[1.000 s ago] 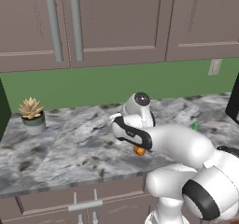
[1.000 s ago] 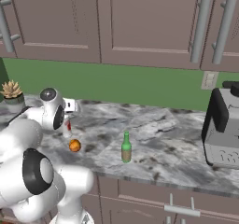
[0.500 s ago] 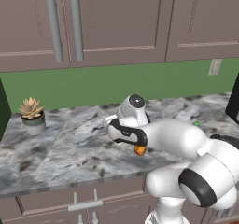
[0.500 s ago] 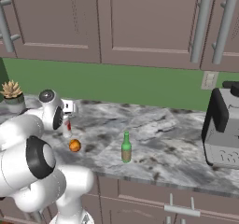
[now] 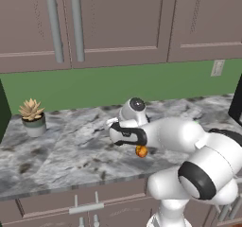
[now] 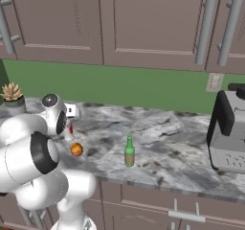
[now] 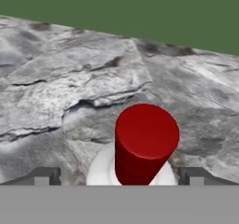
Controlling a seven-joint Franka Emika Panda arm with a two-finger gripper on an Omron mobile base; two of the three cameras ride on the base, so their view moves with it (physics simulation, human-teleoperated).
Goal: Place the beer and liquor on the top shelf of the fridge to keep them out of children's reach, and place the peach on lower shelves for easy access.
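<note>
The liquor stands on the counter, and in the hand view its red cap point(image 7: 146, 141) and white shoulder sit right below my gripper point(image 7: 119, 177). The gripper is open, with one fingertip on each side of the cap and neither touching it. From the right base view the liquor point(image 6: 70, 131) stands just under my gripper point(image 6: 71, 115). The peach point(image 6: 76, 149) lies beside it, near the counter's front edge. The beer point(image 6: 129, 151) stands upright further right. In the left base view the peach point(image 5: 141, 151) peeks out below my gripper point(image 5: 119, 129). The fridge and its shelves are out of view.
A potted succulent point(image 5: 32, 117) stands at the counter's back left. A grey and black appliance point(image 6: 230, 133) sits at the right end. Brown wall cabinets point(image 6: 143, 23) hang above the green backsplash. Drawers run under the marble counter point(image 6: 162, 128).
My elbow has risen and the hand has shifted slightly left over the liquor. The jaws stayed open. The bottles and the peach have not moved.
</note>
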